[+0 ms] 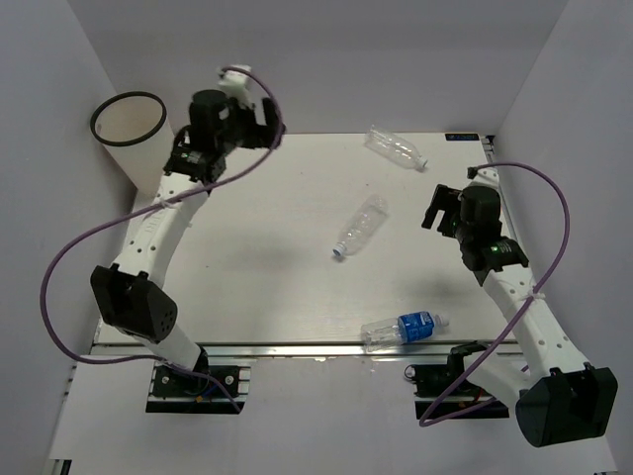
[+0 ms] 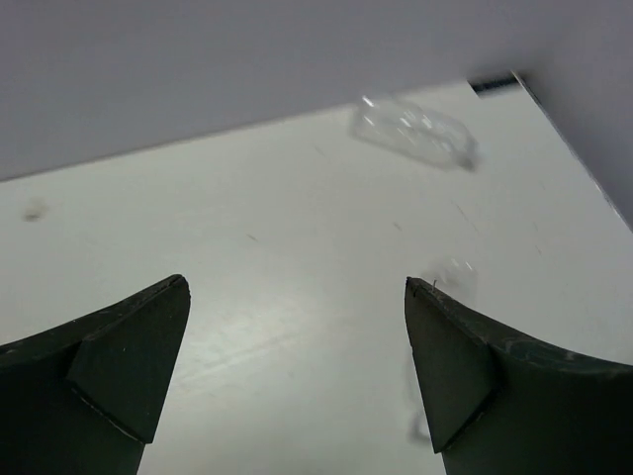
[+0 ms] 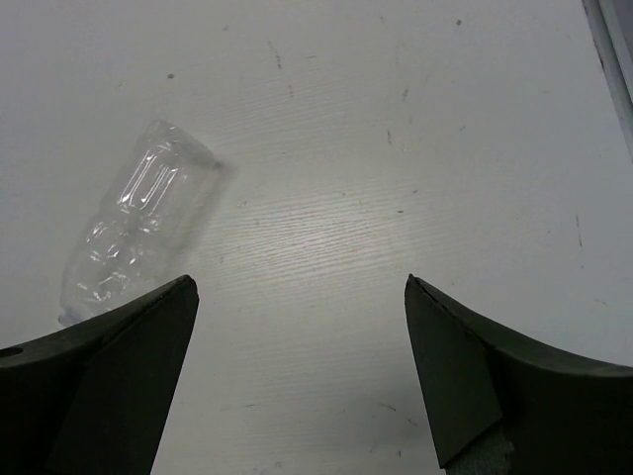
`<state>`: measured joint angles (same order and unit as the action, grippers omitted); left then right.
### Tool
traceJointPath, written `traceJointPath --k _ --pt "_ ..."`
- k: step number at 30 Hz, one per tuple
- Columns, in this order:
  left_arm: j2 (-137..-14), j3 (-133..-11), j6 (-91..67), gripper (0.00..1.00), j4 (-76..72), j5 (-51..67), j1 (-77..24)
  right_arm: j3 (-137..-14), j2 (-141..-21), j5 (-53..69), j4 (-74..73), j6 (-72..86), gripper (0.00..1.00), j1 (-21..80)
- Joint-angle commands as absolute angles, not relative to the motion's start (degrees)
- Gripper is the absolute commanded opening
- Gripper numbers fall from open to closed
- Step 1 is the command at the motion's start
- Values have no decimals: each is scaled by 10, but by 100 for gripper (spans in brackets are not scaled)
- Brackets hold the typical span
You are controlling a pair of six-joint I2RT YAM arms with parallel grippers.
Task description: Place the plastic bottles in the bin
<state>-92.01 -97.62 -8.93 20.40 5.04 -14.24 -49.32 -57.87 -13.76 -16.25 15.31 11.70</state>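
White tabletop held 3 items lying flat: a clear back bottle near the far edge, a clear middle bottle mid-table, and a blue-labelled bottle by the front edge. The white bin stood at the back left corner. The left gripper hung beside the bin, spread wide and empty. The right gripper, equally spread and empty, hovered near the middle bottle.

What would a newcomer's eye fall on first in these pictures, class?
Three plastic bottles lie scattered on the white table: a clear bottle far right, a second clear bottle mid-table, a blue-labelled bottle at the near edge. The tall white bin stands at the far-left corner, near the open left gripper.
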Motion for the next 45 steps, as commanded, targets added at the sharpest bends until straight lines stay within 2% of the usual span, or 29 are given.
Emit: traceJointPath --k 1,5,11,16,20,24,25,27,28,30,31,32,35,38,42,45 --pt "-928 -931 -52 98 227 153 -206 -517 -579 -213 -192 213 89 118" --pt "-962 -906 -55 98 205 144 -313 -522 -581 -235 -200 238 89 117" --pt "-1027 -896 -98 98 178 182 -365 -526 -602 -178 -199 241 89 113" --pt "-1138 -958 -79 98 238 140 -426 -527 -603 -182 -207 241 89 113" --pt "-1216 -1019 -83 98 268 94 -439 -515 -592 -179 -206 242 89 111" --pt "-1272 -1053 -74 98 294 98 -439 -503 -586 -181 -204 236 89 111" --pt "-1287 -1061 -72 95 303 98 -439 -501 -587 -182 -204 235 89 110" --pt "-1295 -1079 -69 82 317 93 -439 -500 -590 -183 -207 234 89 109" --pt "-1289 -1082 -70 61 317 86 -439 -501 -591 -183 -207 235 89 109" --pt "-1273 -1081 -69 44 309 48 -439 -502 -593 -180 -207 234 89 108" --pt "-1261 -1078 -68 39 303 28 -438 -503 -594 -180 -206 231 89 108" --pt "-1237 -1071 -64 37 298 -21 -437 -503 -598 -178 -204 229 89 108" --pt "-1181 -1061 -70 34 282 -67 -410 -503 -607 -177 -194 215 89 108" --pt "-1117 -1058 -96 34 275 -90 -343 -509 -618 -171 -192 211 89 106" --pt "-1028 -1048 -104 34 230 -154 -204 -512 -623 -157 -177 204 89 106" --pt "-967 -1014 -89 41 151 -205 -127 -511 -628 -148 -169 193 89 105"
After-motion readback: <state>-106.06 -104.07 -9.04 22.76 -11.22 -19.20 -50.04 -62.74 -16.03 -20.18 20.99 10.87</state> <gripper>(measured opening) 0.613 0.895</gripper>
